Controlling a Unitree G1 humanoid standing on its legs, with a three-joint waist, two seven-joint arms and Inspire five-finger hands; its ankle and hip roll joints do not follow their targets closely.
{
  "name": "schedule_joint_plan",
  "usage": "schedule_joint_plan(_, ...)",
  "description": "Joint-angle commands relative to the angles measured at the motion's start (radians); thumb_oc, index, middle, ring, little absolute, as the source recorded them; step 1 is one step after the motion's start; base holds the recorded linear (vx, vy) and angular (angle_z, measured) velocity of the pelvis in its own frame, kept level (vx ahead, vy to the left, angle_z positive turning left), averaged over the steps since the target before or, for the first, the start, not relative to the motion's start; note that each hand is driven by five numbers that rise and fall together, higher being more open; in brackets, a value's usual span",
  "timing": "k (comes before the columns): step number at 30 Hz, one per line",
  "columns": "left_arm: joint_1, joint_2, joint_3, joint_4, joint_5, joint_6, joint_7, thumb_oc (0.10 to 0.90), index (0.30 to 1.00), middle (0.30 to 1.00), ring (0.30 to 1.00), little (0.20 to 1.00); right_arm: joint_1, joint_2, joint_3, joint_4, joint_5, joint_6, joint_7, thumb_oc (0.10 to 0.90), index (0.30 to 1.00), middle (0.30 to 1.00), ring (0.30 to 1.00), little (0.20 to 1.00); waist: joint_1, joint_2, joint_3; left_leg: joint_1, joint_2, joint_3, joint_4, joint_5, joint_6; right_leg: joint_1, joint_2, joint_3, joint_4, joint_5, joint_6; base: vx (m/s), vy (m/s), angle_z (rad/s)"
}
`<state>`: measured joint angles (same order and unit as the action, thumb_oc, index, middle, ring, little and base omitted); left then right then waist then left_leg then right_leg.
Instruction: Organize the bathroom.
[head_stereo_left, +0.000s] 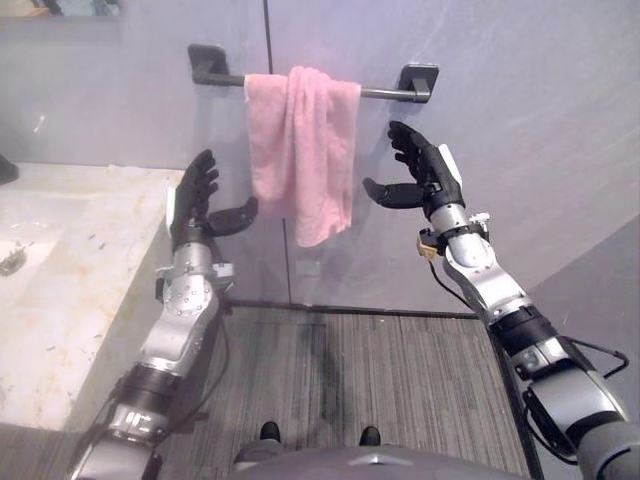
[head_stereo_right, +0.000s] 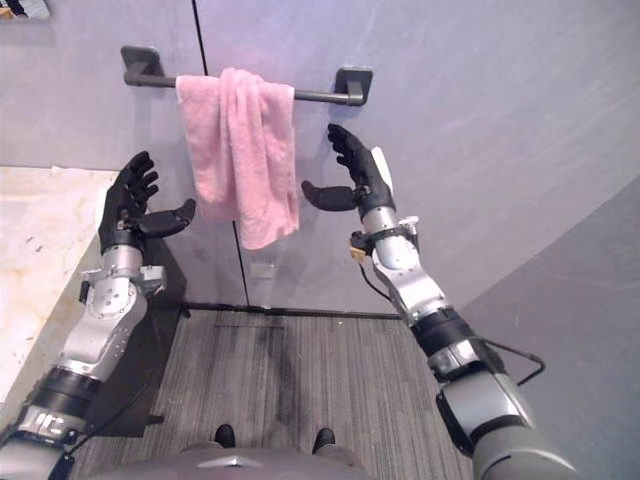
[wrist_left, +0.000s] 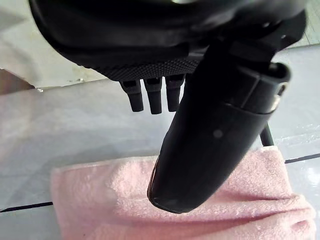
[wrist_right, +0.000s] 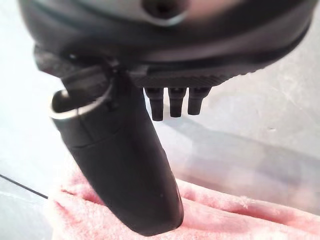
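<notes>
Left hand (head_stereo_left: 196, 203) and right hand (head_stereo_left: 422, 165): dark, matte, with slender segmented fingers and a broad thumb; a white panel runs along the outer edge of each hand. Behind each hand, a silver-grey wrist with ribbed metal collars and small screws; a yellowish connector sits just below the right wrist. Palm surface finely stippled; thumb casing smooth and rounded at the tip.
</notes>
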<state>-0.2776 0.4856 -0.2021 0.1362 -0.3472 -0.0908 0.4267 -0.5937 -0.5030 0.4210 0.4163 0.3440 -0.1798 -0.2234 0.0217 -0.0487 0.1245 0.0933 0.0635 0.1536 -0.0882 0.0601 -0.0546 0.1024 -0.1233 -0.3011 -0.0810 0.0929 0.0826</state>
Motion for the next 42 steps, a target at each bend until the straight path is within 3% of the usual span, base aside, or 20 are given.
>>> schedule_joint_plan(1, -0.296, 0.067, -0.091, 0.109, -0.01, -0.07, 0.002, 0.8, 0.9, 0.9, 0.9, 0.9, -0.216, -0.002, 0.023, 0.044, 0.07, -0.086, -0.011, 0.8, 0.9, 0.9, 0.9, 0.9, -0.012, 0.017, -0.093, 0.049, -0.02, 0.063, 0.001, -0.106, -0.001, 0.014, -0.032, -0.004, 0.007, -0.059, 0.103, 0.06, 0.023, 0.03)
schedule_joint_plan(8, -0.481, 0.108, -0.149, 0.268, -0.019, -0.061, 0.017, 0.8, 0.9, 0.9, 0.9, 0.9, -0.282, 0.015, 0.078, 0.077, 0.101, -0.074, 0.045, 0.8, 0.9, 0.9, 0.9, 0.9, -0.034, 0.026, -0.101, 0.049, -0.033, 0.066, 0.001, -0.11, 0.003, 0.008, -0.035, 0.005, 0.011, -0.059, 0.106, 0.05, 0.027, -0.01)
schedule_joint_plan(17, -0.597, 0.121, -0.208, 0.41, -0.033, -0.047, -0.014, 0.8, 0.9, 0.9, 0.9, 0.9, -0.371, 0.036, 0.122, 0.166, 0.157, -0.072, 0.076, 0.8, 0.9, 0.9, 0.9, 0.9, -0.037, 0.033, -0.107, 0.049, -0.048, 0.072, 0.001, -0.116, 0.009, 0.005, -0.036, 0.009, 0.009, -0.06, 0.11, 0.04, 0.028, -0.01)
schedule_joint_plan(18, -0.611, 0.124, -0.221, 0.433, -0.037, -0.047, -0.025, 0.682, 0.724, 0.724, 0.724, 0.724, -0.387, 0.038, 0.132, 0.182, 0.168, -0.073, 0.087, 0.8, 0.9, 0.9, 0.9, 0.9, -0.036, 0.034, -0.108, 0.049, -0.051, 0.073, 0.001, -0.117, 0.011, 0.004, -0.038, 0.009, 0.009, -0.059, 0.111, 0.0, 0.0, 0.0)
schedule_joint_plan(21, -0.616, 0.122, -0.227, 0.448, -0.041, -0.051, -0.041, 0.562, 0.542, 0.542, 0.542, 0.542, -0.392, 0.045, 0.137, 0.184, 0.164, -0.073, 0.094, 0.8, 0.9, 0.9, 0.9, 0.9, -0.035, 0.034, -0.108, 0.048, -0.054, 0.073, 0.001, -0.117, 0.012, 0.002, -0.039, 0.009, 0.01, -0.058, 0.113, 0.04, 0.027, 0.0)
schedule_joint_plan(24, -0.617, 0.119, -0.23, 0.456, -0.064, -0.052, -0.065, 0.502, 0.453, 0.453, 0.453, 0.453, -0.391, 0.051, 0.141, 0.179, 0.165, -0.07, 0.101, 0.8, 0.9, 0.9, 0.9, 0.9, -0.037, 0.035, -0.108, 0.049, -0.057, 0.074, 0.003, -0.119, 0.015, -0.001, -0.041, 0.014, 0.011, -0.057, 0.115, 0.03, 0.024, -0.07)
schedule_joint_plan(28, -0.607, 0.114, -0.225, 0.441, -0.091, -0.04, -0.105, 0.478, 0.418, 0.418, 0.418, 0.418, -0.368, 0.062, 0.141, 0.16, 0.143, -0.061, 0.099, 0.8, 0.9, 0.9, 0.9, 0.9, -0.039, 0.036, -0.102, 0.051, -0.062, 0.077, 0.006, -0.123, 0.02, -0.005, -0.044, 0.018, 0.014, -0.053, 0.118, 0.02, 0.014, -0.11)
schedule_joint_plan(30, -0.6, 0.111, -0.223, 0.433, -0.105, -0.028, -0.118, 0.408, 0.312, 0.312, 0.312, 0.312, -0.362, 0.066, 0.14, 0.156, 0.136, -0.057, 0.098, 0.8, 0.9, 0.9, 0.9, 0.9, -0.04, 0.037, -0.1, 0.051, -0.064, 0.078, 0.006, -0.124, 0.021, -0.006, -0.045, 0.02, 0.014, -0.052, 0.12, 0.01, 0.013, -0.05)
schedule_joint_plan(31, -0.596, 0.11, -0.222, 0.431, -0.098, -0.026, -0.124, 0.4, 0.3, 0.3, 0.3, 0.3, -0.358, 0.068, 0.14, 0.154, 0.133, -0.056, 0.097, 0.8, 0.9, 0.9, 0.9, 0.9, -0.04, 0.038, -0.099, 0.051, -0.065, 0.079, 0.007, -0.124, 0.022, -0.007, -0.045, 0.021, 0.016, -0.052, 0.121, 0.01, 0.019, -0.05)
schedule_joint_plan(42, -0.565, 0.123, -0.2, 0.429, -0.082, -0.044, -0.077, 0.4, 0.3, 0.3, 0.3, 0.3, -0.33, 0.067, 0.127, 0.126, 0.111, -0.066, 0.073, 0.8, 0.9, 0.9, 0.9, 0.9, -0.041, 0.037, -0.09, 0.055, -0.071, 0.083, 0.007, -0.127, 0.028, -0.012, -0.049, 0.025, 0.024, -0.05, 0.125, 0.0, 0.003, -0.01)
